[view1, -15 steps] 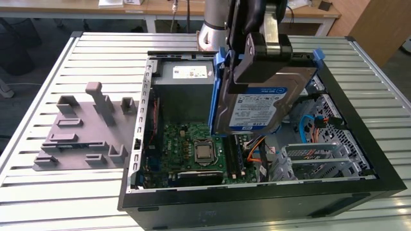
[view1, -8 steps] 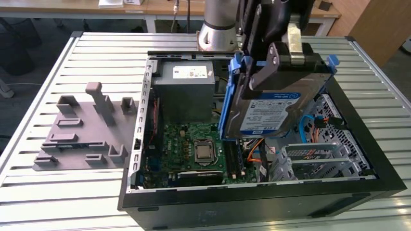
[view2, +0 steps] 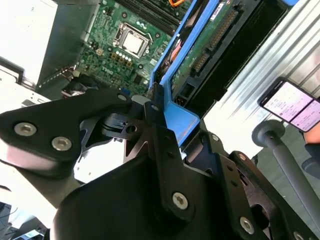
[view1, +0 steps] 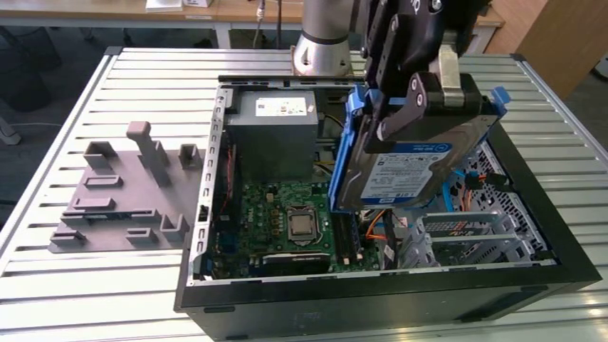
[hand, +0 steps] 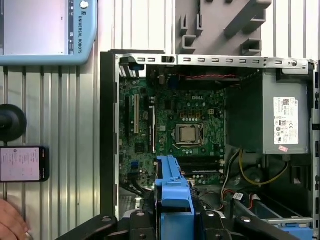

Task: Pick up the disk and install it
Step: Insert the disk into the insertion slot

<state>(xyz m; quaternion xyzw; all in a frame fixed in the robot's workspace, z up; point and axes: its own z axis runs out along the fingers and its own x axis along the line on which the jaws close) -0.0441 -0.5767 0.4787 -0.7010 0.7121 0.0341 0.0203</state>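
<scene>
The disk (view1: 404,174) is a silver hard drive with a white-and-blue label and blue side rails. It hangs on edge, tilted, above the open computer case (view1: 380,288). My gripper (view1: 428,107) is shut on its upper end, with black fingers clamping both faces. In the second wrist view the disk's blue rail points down toward the motherboard, held by the gripper (view2: 150,117). The first wrist view shows the disk's blue rail (hand: 175,192) edge-on between the fingers (hand: 137,220), over the case's drive side.
Inside the case are the motherboard (view1: 285,221), a grey power supply box (view1: 275,135) and a silver perforated cage (view1: 465,235) with orange and yellow cables. A grey fixture (view1: 124,192) lies on the slatted table. A phone (hand: 22,164), a hand (hand: 10,225) and a pendant (hand: 45,30) lie beside the case.
</scene>
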